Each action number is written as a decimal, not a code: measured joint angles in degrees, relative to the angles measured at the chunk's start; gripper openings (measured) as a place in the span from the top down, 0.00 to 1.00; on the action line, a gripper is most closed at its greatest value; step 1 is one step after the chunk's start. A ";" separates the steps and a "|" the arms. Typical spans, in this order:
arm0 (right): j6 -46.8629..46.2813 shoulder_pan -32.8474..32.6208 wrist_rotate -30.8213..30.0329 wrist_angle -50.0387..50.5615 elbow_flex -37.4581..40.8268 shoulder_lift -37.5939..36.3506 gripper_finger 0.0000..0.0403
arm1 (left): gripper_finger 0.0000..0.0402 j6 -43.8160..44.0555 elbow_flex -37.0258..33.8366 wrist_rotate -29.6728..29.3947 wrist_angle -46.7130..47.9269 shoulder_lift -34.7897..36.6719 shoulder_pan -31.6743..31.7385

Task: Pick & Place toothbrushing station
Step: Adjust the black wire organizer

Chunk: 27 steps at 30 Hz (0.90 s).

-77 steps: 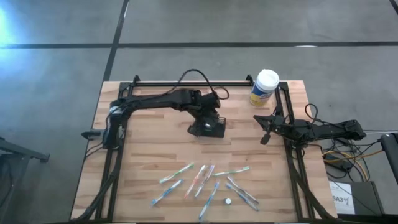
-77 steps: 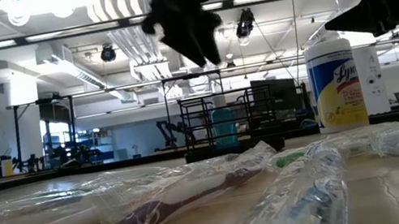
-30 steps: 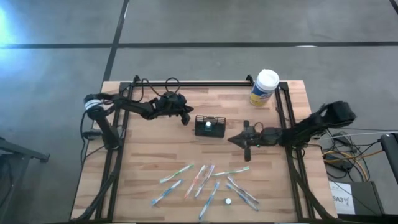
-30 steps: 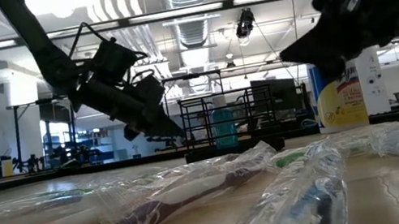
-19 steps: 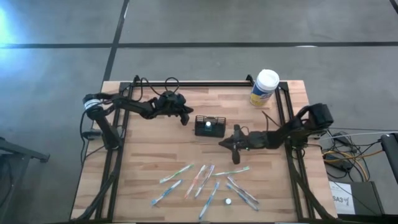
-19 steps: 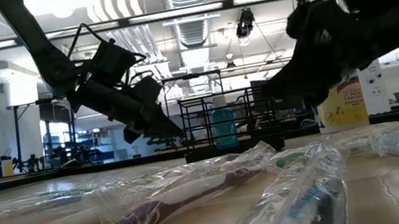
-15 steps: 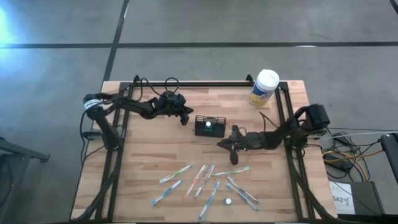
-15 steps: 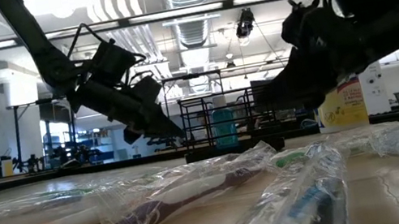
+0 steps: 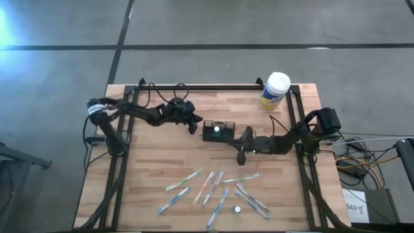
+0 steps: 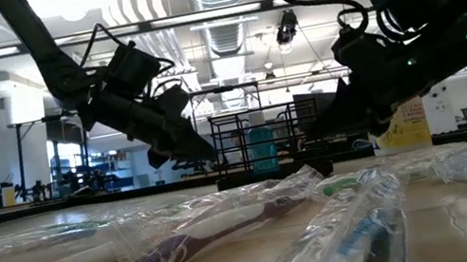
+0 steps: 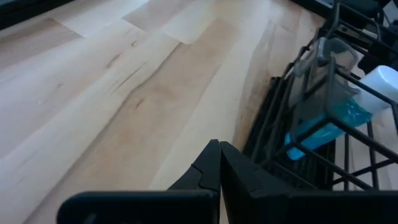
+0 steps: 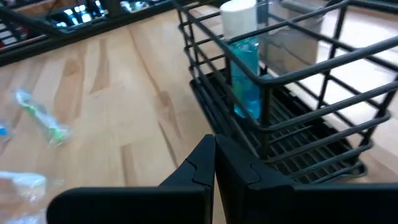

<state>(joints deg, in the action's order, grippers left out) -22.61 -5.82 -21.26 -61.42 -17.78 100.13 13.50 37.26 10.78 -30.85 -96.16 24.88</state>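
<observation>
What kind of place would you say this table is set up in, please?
Probably a robotics lab or workshop in a large open hall. The low view shows exposed ceiling ducts, other frames and equipment beyond the wooden table, and a bare concrete floor surrounds it in the high view.

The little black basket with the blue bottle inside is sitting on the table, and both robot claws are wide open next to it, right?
Not quite. The black basket with the blue bottle does sit on the table, but both claws are shut: the wrist views show the left gripper and right gripper with fingers pressed together beside it.
</observation>
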 joint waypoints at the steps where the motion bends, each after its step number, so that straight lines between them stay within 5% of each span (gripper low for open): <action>1: 0.00 0.04 -0.26 0.15 -0.02 -0.02 0.98 | 0.99 0.14 0.00 -0.18 0.02 0.00 -0.14; 27: -4.04 1.49 -4.36 2.99 -0.47 0.00 0.98 | 0.99 1.13 -0.04 -3.84 0.09 -0.02 -5.29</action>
<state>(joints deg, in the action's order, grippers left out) -26.65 -4.33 -25.63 -58.43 -18.26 100.14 14.63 37.21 6.94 -30.76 -96.18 19.59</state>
